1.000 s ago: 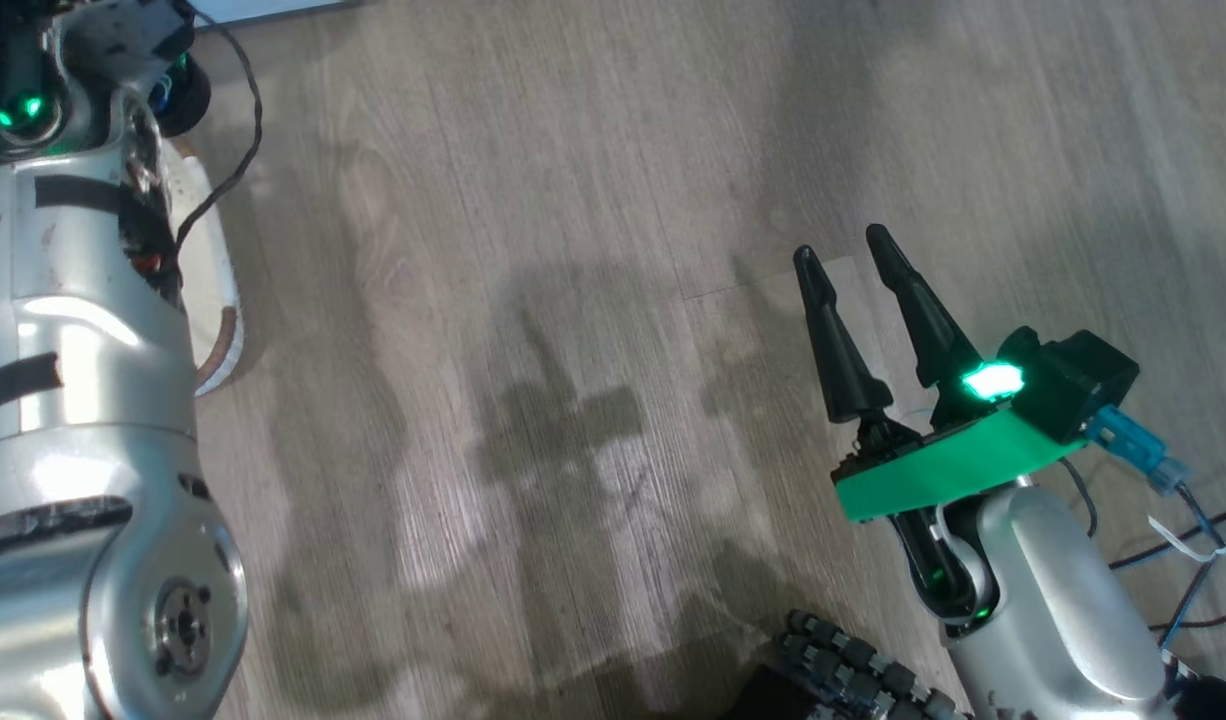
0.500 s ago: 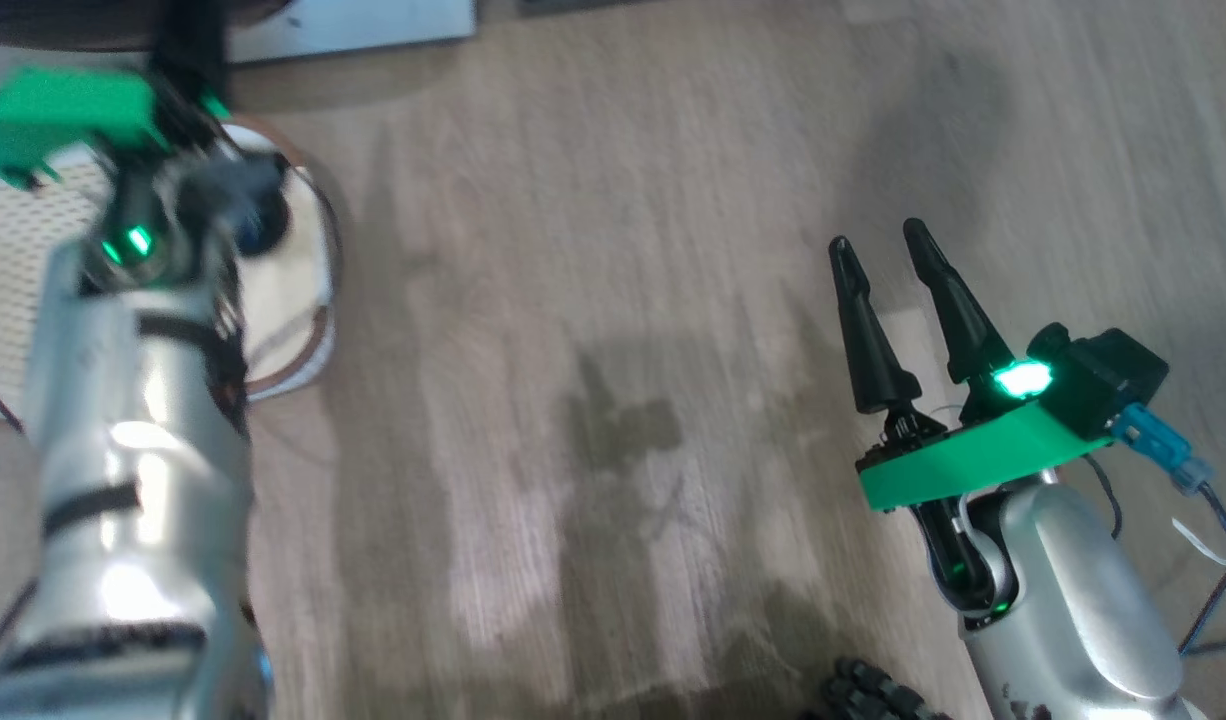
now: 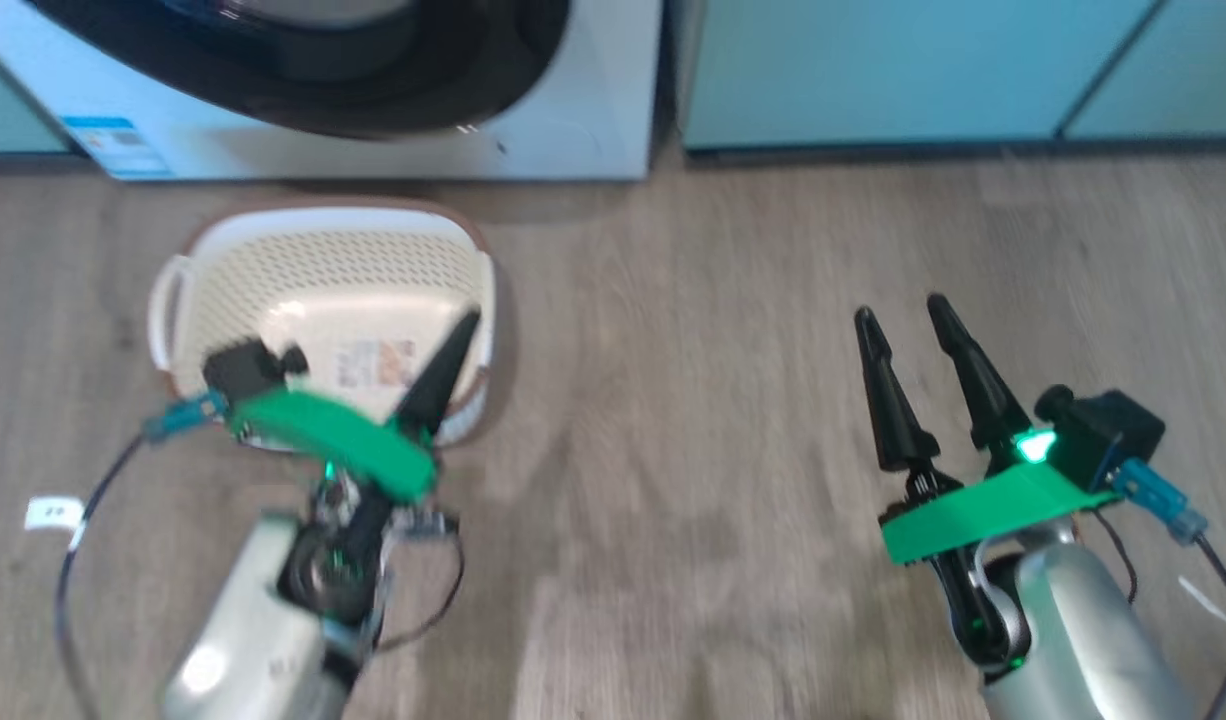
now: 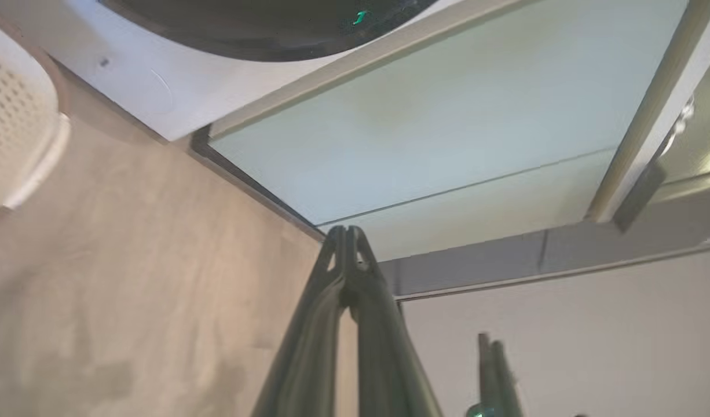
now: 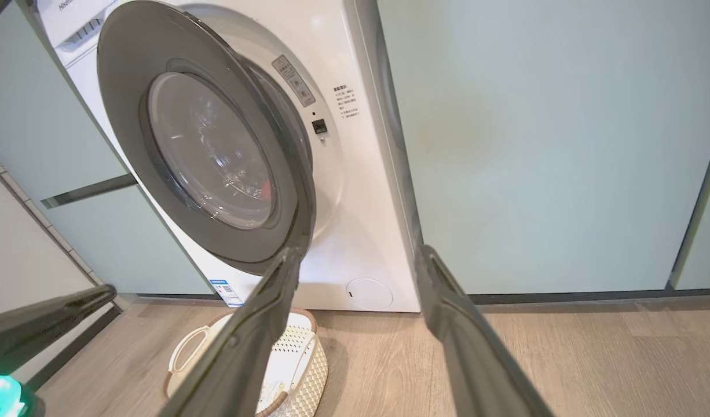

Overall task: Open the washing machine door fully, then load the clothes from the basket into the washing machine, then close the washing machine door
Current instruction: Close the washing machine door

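**Operator:** Where do my jaws stand?

**Spotter:** Your left gripper [image 3: 461, 335] has its jaws pressed together with nothing between them. In the head view it hangs over the near right corner of the basket [image 3: 323, 262], with its fingers aimed up and to the right. You can't tell from here whether it touches the rim. Your right gripper [image 3: 901, 310] is well apart from it, above the wooden floor [image 3: 673, 420], with its jaws spread wide and holding nothing.

**Operator:** And the basket and the machine?

**Spotter:** The basket sits on the floor just in front of the washing machine [image 3: 583, 130], and you can see the sticker [image 3: 373, 362] on its bottom. In your right wrist view the washing machine door [image 5: 207, 145] stands swung out from the machine's front, partly open. A small red patch [image 5: 266, 188] shows through its glass, but you can't tell what it is. Pale teal cabinets [image 3: 913, 70] stand just beside the machine, on your right.
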Tool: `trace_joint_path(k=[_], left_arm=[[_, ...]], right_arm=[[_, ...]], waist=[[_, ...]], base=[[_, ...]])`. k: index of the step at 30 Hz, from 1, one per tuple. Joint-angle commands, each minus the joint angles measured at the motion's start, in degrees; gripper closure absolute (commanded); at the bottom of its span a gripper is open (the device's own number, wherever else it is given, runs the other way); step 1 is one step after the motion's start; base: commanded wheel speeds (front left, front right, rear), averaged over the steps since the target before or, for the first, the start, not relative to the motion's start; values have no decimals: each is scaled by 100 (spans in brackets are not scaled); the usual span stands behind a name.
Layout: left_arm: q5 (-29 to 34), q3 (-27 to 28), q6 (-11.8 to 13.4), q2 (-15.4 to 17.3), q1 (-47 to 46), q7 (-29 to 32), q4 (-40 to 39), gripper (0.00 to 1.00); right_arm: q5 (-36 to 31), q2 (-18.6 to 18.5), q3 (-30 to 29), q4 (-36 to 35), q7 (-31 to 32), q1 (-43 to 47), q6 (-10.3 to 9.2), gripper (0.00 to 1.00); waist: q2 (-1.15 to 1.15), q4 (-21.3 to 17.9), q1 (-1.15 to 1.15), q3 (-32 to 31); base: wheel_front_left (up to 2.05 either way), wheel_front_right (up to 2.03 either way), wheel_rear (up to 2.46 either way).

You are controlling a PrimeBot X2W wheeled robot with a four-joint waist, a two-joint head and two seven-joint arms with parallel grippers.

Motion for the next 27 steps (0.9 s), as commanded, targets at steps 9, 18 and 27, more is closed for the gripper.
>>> trace_joint_path(k=[9, 18, 27], left_arm=[[2377, -1279, -49, 1278, 752, -1738, -103, 100], [4332, 476, 398, 624, 1425, -2033, -985, 100], [5977, 1588, 29, -147, 2096, -2034, -1790, 100]], right_arm=[[-53, 33, -13, -112, -37, 381, 0, 0], [-70, 33, -38, -154, -37, 605, 0, 0], [-55, 34, 54, -153, -37, 550, 0, 0]], waist=[[-1, 856, 0, -1030], [-1, 1085, 0, -1314], [-1, 1064, 0, -1297]], base=[[0, 0, 0], [0, 0, 0], [0, 0, 0]])
